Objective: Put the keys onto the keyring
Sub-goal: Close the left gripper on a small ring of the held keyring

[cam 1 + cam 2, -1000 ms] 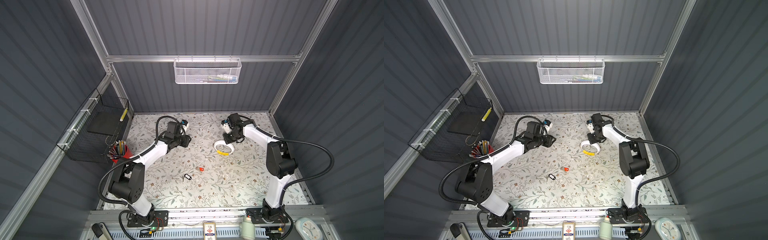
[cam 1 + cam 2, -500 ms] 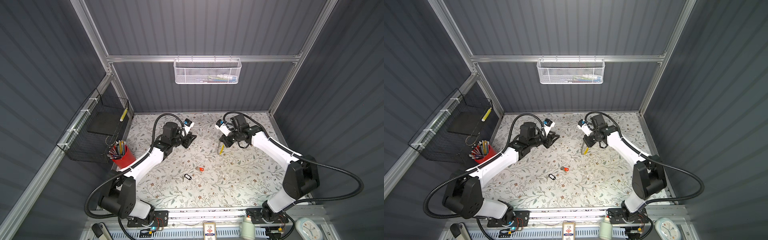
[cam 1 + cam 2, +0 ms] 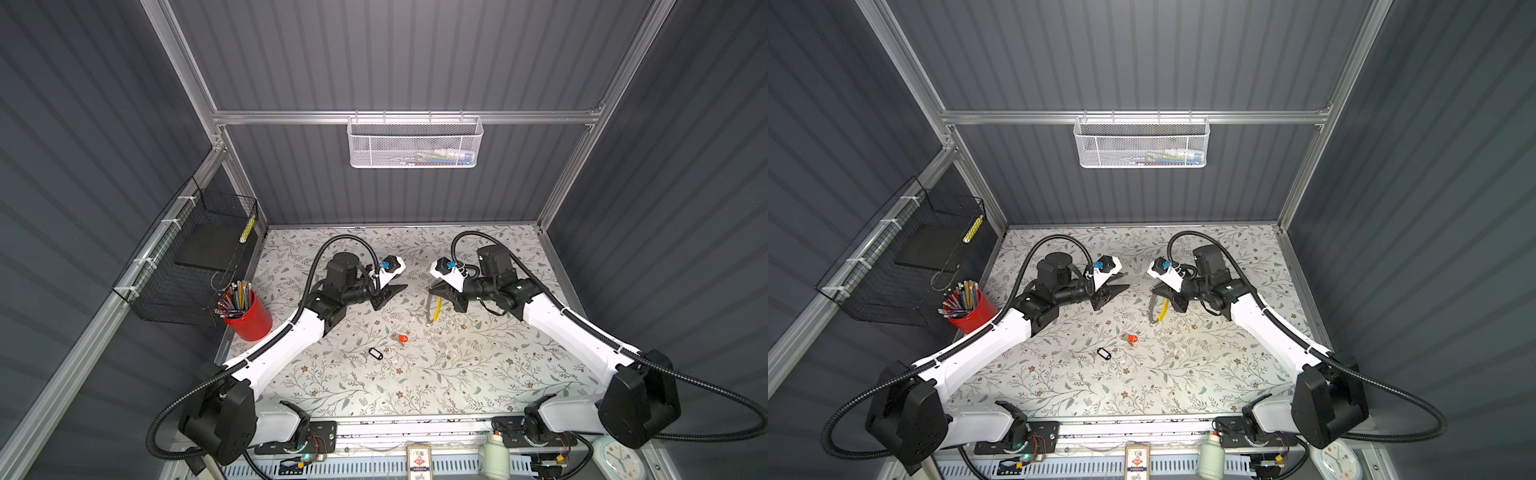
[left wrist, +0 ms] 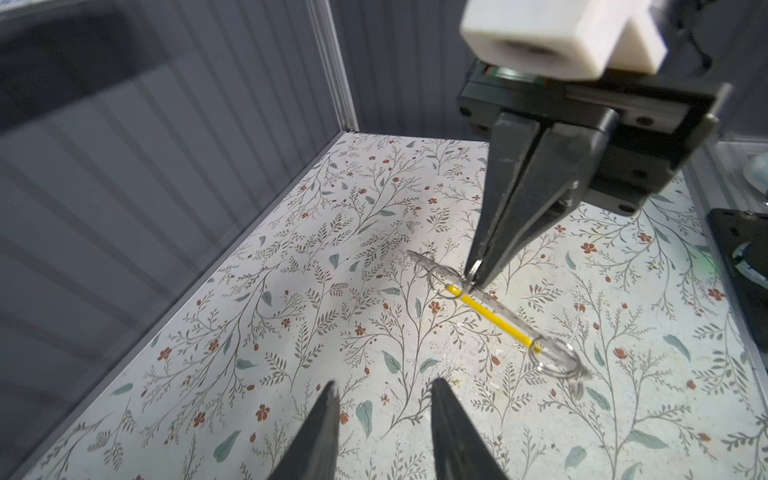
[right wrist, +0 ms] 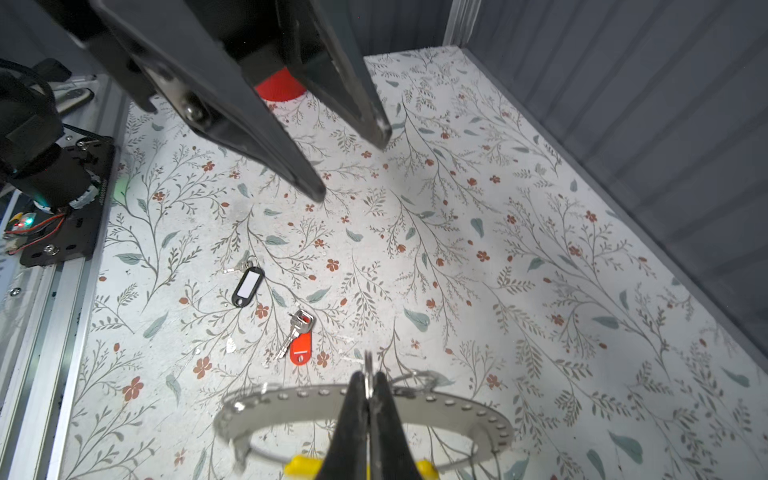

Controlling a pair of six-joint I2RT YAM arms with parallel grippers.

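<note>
My right gripper (image 5: 368, 380) is shut on the keyring (image 5: 415, 405), a grey studded hoop with a yellow segment. In both top views the keyring (image 3: 432, 309) (image 3: 1154, 309) hangs edge-on above the table from the right gripper (image 3: 432, 291). My left gripper (image 4: 382, 384) is open and empty, facing the hoop (image 4: 494, 318) from a short way off. The keys lie on the table nearer the front. One has an orange-red tag (image 5: 300, 347) (image 3: 402, 338), the other a black tag with a white insert (image 5: 248, 286) (image 3: 375, 353).
A red cup of pens (image 3: 248, 316) stands at the table's left edge below a black wire basket (image 3: 195, 266) on the left wall. A white mesh basket (image 3: 415, 143) hangs on the back wall. Both arm bases stand along the front rail.
The right gripper has lifted the keyring off the table and turned it edge-on. Both arms have risen, and the two grippers now face each other over the back of the table.
</note>
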